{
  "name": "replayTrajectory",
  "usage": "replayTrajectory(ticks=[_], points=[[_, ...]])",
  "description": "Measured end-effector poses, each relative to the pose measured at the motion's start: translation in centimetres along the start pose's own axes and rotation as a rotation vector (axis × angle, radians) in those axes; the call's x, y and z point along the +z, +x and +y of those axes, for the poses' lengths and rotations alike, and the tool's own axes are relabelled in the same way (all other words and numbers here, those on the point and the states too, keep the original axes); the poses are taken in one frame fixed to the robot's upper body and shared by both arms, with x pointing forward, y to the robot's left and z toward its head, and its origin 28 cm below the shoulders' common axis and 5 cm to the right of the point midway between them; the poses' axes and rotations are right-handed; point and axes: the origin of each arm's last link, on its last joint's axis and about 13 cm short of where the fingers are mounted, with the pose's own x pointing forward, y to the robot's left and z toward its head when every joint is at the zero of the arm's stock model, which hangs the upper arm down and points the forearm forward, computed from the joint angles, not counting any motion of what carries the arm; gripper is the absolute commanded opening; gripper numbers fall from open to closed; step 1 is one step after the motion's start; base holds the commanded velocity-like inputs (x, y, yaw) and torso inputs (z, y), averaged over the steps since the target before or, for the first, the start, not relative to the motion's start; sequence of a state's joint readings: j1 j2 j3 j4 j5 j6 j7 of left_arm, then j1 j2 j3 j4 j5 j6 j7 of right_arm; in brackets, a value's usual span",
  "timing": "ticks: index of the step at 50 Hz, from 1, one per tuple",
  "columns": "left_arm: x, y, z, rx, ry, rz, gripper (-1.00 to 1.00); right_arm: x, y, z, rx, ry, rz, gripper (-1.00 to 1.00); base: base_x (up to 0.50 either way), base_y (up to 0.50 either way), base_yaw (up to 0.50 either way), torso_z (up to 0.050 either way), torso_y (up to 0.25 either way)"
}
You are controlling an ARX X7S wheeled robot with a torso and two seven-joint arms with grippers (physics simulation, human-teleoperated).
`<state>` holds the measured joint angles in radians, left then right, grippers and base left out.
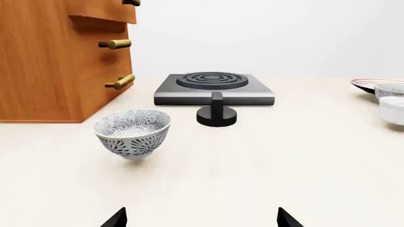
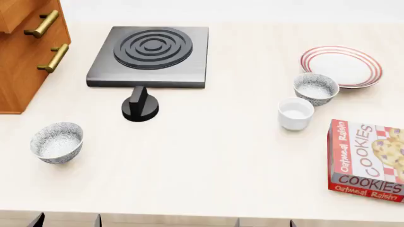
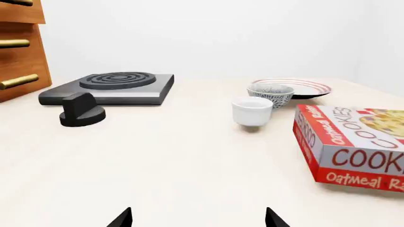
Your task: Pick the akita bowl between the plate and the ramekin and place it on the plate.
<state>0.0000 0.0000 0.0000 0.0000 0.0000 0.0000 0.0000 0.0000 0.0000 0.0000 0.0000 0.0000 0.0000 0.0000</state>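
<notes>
Nearest the head camera, at the table's front edge, the left gripper (image 1: 200, 218) and right gripper (image 3: 197, 217) show only dark fingertips set wide apart, both parted and empty. Taking the plate (image 2: 341, 65) as landmark: the target bowl (image 2: 315, 88) sits just beside its near-left rim, apparently touching or overlapping it, and the ramekin (image 2: 295, 113) stands just in front of the bowl, nearer the robot. A look-alike bowl (image 2: 57, 142) lies far to the plate's left, near the cabinet (image 2: 25, 52); the stove (image 2: 150, 56) and knob (image 2: 139, 106) lie between, and the cookie box (image 2: 366, 160) sits in front of the plate. The bowl is probably light, rigid, glazed and slippery, breakable; pinching its rim on the side away from the ramekin seems best
</notes>
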Motion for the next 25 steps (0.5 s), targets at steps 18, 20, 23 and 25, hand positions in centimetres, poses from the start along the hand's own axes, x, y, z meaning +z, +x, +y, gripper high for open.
replayTrajectory(ticks=[18, 20, 23, 25], points=[[-0.2, 0.1, 0.1, 0.014, -0.001, 0.02, 1.0, 0.0, -0.1, 0.0, -0.008, 0.011, -0.013, 1.0, 0.0, 0.0, 0.0, 0.0, 0.0], [-0.1, 0.7, -0.5, 0.005, -0.024, -0.002, 1.0, -0.2, 0.1, 0.2, 0.023, 0.039, -0.022, 1.0, 0.0, 0.0, 0.0, 0.0, 0.0], [0.0, 0.7, -1.4, -0.019, -0.032, -0.006, 1.0, -0.2, 0.2, 0.5, 0.052, 0.069, -0.025, 1.0, 0.0, 0.0, 0.0, 0.0, 0.0], [0.0, 0.6, -1.1, -0.003, -0.017, -0.001, 1.0, -0.1, 0.1, 0.5, 0.04, 0.06, -0.027, 1.0, 0.0, 0.0, 0.0, 0.0, 0.0]])
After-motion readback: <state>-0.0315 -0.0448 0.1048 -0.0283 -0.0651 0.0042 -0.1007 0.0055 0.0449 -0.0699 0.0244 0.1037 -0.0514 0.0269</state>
